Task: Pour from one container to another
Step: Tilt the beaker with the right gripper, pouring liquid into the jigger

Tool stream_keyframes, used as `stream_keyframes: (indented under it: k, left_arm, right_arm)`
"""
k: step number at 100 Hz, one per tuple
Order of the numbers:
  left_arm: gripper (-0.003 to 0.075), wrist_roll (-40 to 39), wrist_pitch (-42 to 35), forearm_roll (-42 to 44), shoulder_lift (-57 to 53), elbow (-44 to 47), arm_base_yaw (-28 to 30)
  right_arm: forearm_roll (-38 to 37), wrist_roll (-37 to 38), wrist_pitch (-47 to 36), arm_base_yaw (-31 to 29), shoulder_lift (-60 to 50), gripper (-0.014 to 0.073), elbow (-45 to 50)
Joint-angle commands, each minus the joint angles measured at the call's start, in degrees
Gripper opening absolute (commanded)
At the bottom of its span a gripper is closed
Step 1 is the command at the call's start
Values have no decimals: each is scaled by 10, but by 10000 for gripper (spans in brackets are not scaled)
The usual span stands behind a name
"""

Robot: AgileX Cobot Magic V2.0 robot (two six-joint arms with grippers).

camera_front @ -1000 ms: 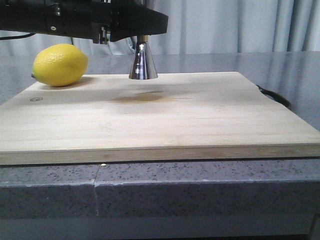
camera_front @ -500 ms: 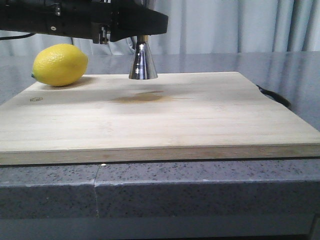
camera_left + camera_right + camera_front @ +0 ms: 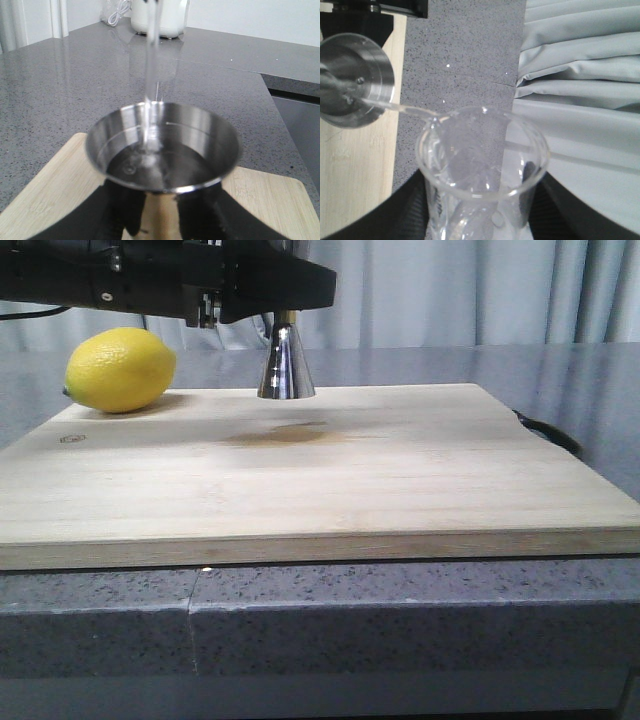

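steel jigger (image 3: 162,150) upright above wooden board (image 3: 320,470), near lemon (image 3: 120,369); left gripper (image 3: 159,212) jaws pinch it above its lower cone. glass beaker (image 3: 482,170) tilted, clamped between right gripper (image 3: 480,220) jaws, lip over jigger, clear stream (image 3: 150,75) falling into cup.

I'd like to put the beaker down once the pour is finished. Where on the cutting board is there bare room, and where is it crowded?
The cutting board is bare from its near edge across the middle and the whole right side. The crowded strip is the far left edge: the lemon sits at the corner, and the jigger, held by the left gripper, is in the air above the board, to its right.
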Motion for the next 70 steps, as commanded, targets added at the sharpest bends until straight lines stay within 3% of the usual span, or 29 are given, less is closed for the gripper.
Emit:
stream_keyframes:
  k: [1, 70]
  left_arm:
    - [220, -3, 50, -57, -31, -17, -5]
    - [220, -3, 50, -57, -31, -17, -5]
  right_arm:
    - [-15, -11, -42, 1, -23, 294, -21]
    - [0, -40, -48, 1, -23, 294, -21]
